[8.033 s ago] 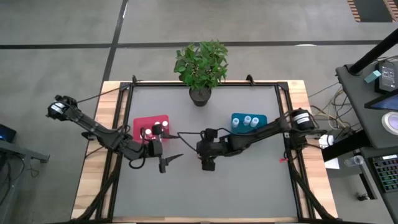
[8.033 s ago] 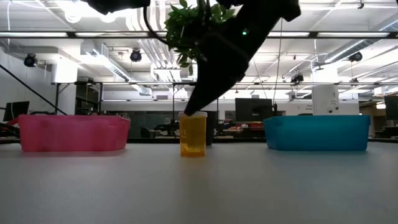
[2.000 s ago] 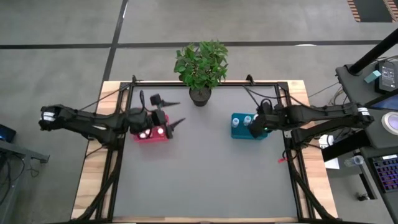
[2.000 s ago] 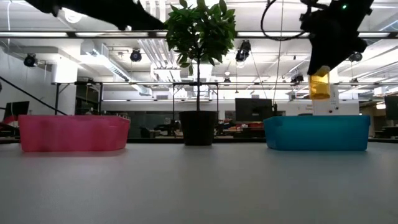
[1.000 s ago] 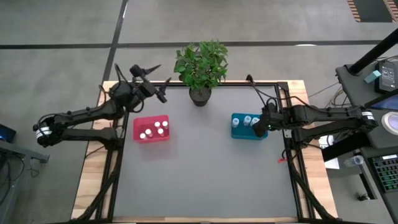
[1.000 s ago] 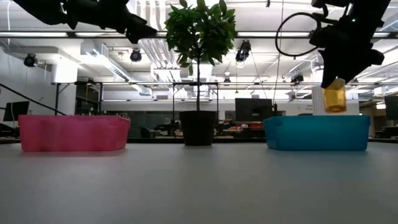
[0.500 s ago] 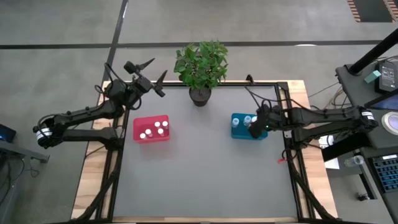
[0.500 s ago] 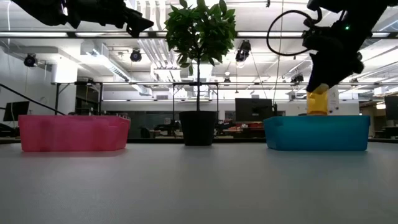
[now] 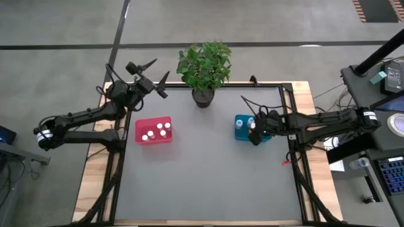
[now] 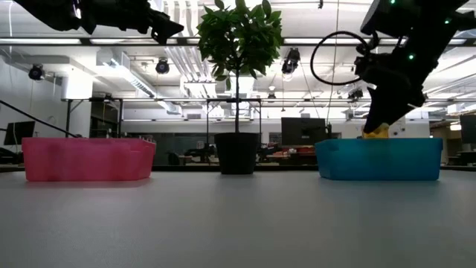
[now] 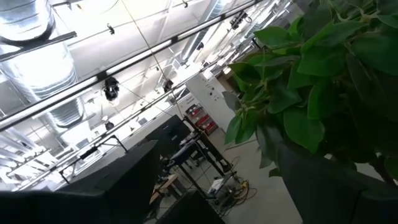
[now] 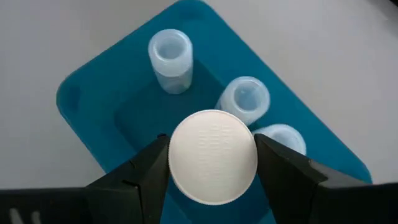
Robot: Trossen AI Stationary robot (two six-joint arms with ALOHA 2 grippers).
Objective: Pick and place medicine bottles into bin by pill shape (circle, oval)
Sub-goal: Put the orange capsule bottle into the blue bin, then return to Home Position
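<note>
Medicine bottle [image 12: 212,157] gripped by right hand [image 12: 212,171], inside teal bin [image 12: 93,112].

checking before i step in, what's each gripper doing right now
Left gripper: open, holding nothing, raised near the plant.
Right gripper: shut on a white-capped bottle, over the teal bin.

Pill shapes inside the medicine bottles [image 12: 212,157] cannot be told.
</note>
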